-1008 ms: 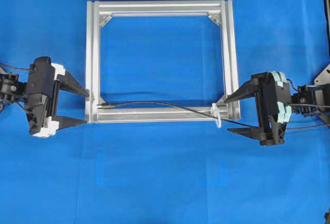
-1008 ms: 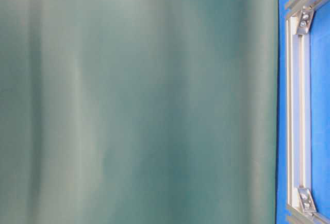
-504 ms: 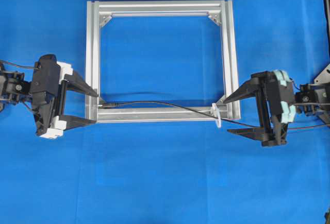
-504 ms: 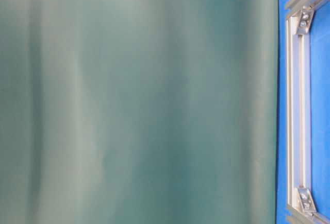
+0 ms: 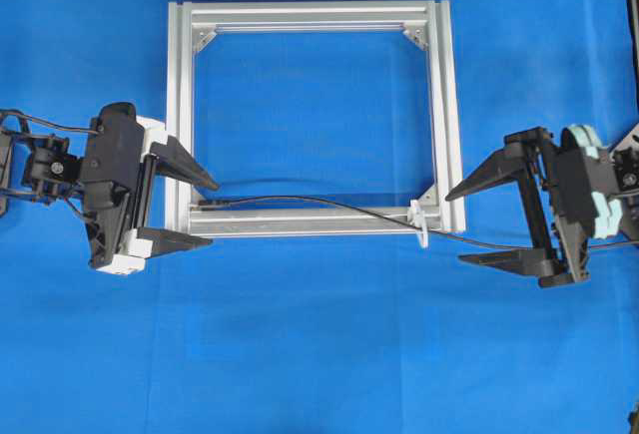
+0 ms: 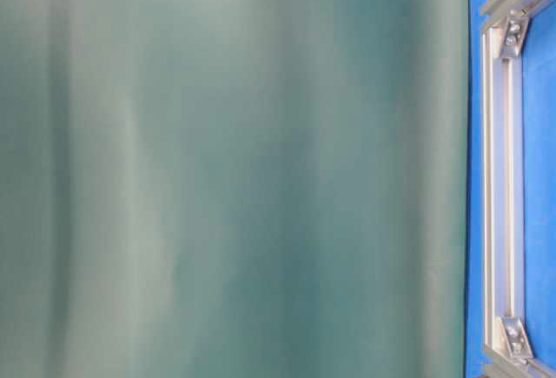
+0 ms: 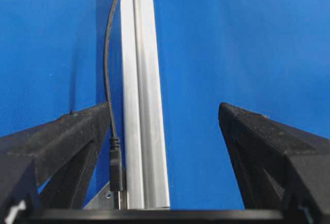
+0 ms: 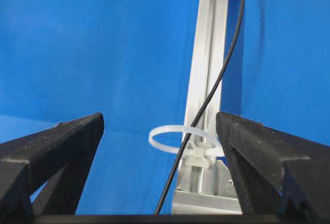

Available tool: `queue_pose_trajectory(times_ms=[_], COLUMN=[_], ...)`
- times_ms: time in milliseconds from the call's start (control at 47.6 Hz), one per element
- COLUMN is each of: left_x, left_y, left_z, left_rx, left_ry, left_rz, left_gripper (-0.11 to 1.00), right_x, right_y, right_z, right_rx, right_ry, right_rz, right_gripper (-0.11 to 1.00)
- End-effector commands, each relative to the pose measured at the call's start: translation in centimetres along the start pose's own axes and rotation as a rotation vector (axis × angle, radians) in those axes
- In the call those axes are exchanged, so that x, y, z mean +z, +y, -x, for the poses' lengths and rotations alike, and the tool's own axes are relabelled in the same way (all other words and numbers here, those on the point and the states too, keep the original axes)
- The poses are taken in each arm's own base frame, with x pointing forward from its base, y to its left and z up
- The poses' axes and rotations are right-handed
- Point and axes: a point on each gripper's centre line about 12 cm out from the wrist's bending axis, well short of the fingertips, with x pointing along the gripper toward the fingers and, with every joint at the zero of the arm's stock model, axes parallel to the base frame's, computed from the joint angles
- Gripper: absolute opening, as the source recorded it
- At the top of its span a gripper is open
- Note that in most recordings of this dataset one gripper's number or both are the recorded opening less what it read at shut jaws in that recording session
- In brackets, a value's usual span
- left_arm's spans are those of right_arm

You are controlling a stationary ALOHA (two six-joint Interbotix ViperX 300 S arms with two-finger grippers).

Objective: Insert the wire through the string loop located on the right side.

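The thin black wire (image 5: 329, 205) lies along the near bar of the silver frame (image 5: 310, 15). Its plug tip (image 5: 197, 205) rests at the frame's near left corner. My left gripper (image 5: 213, 215) is open and straddles that corner. In the left wrist view the plug (image 7: 116, 170) lies beside the left finger (image 7: 77, 131), touching neither. The white string loop (image 5: 421, 224) stands at the near right corner. The wire (image 8: 216, 85) crosses the loop (image 8: 170, 140); I cannot tell whether it passes through. My right gripper (image 5: 454, 228) is open, right of the loop, holding nothing.
Blue cloth covers the table all around the frame. The wire trails off to the right past my right gripper's near finger (image 5: 499, 257). The frame's far bar (image 6: 502, 178) shows in the table-level view beside a blurred green backdrop (image 6: 226, 169).
My left gripper has moved right, onto the frame's near left corner around the plug. My right gripper has drawn back to the right, away from the loop. The wire has stayed put.
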Motion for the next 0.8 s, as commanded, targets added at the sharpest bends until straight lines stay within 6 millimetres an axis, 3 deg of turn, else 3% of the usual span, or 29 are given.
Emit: queue_pose_trajectory(times_ms=[0,777], left_x=[1.06,0.89], left_y=[-0.07,-0.04], left_z=[0.16,0.22], left_rx=[-0.002,-0.002], left_ry=[-0.031,-0.026], left_rz=[-0.002,-0.001], left_gripper=[0.81,0.81], right_x=[0.94,0.8], right_y=[0.07,0.07], right_z=[0.11,-0.08], right_rx=[0.002,0.001], right_ry=[-0.029,-0.017], right_rz=[0.0,0.002], right_gripper=[0.94,0.93])
